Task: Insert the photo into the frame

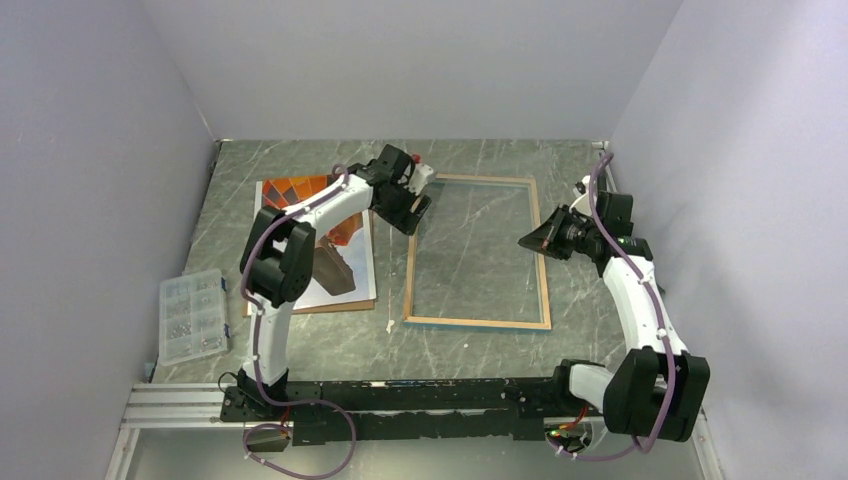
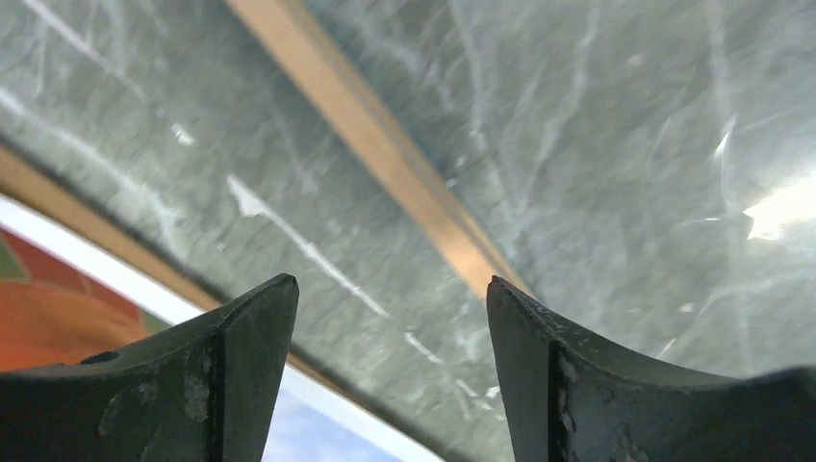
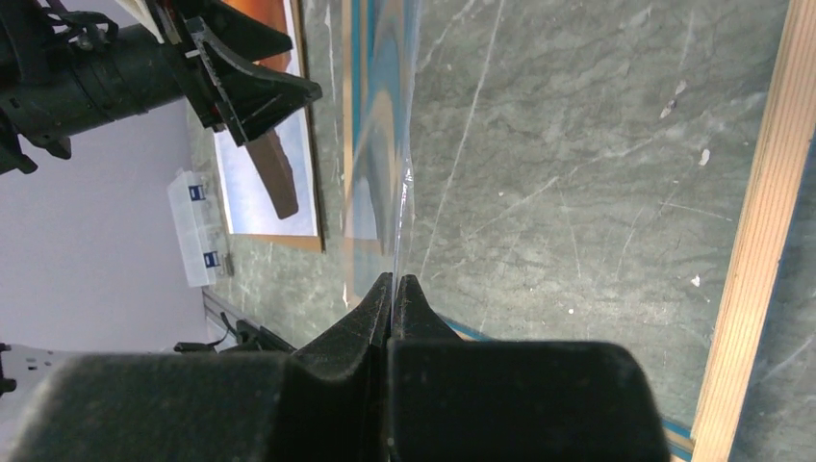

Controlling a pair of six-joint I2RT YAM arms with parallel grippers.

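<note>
The frame [image 1: 545, 270] lies flat mid-table with its light wood back edges up. The photo [image 1: 338, 262], an orange-red balloon on blue sky, lies face up left of it on a brown panel [image 1: 300, 307]. My left gripper [image 1: 418, 210] hangs open over the frame's top-left corner. In the left wrist view its jaws [image 2: 390, 289] stand apart with nothing between them, above the bare strip between the frame's wood rail [image 2: 385, 164] and the photo [image 2: 58, 327]. My right gripper [image 1: 527, 241] is at the frame's right rail, shut [image 3: 396, 279] on the edge of the clear pane [image 3: 404, 192], seen edge-on.
A clear plastic parts box [image 1: 192, 315] sits at the table's left edge. A white mark in the table top shows by the frame's lower-left corner. Grey walls close in on three sides. An aluminium rail [image 1: 180, 405] runs along the near edge.
</note>
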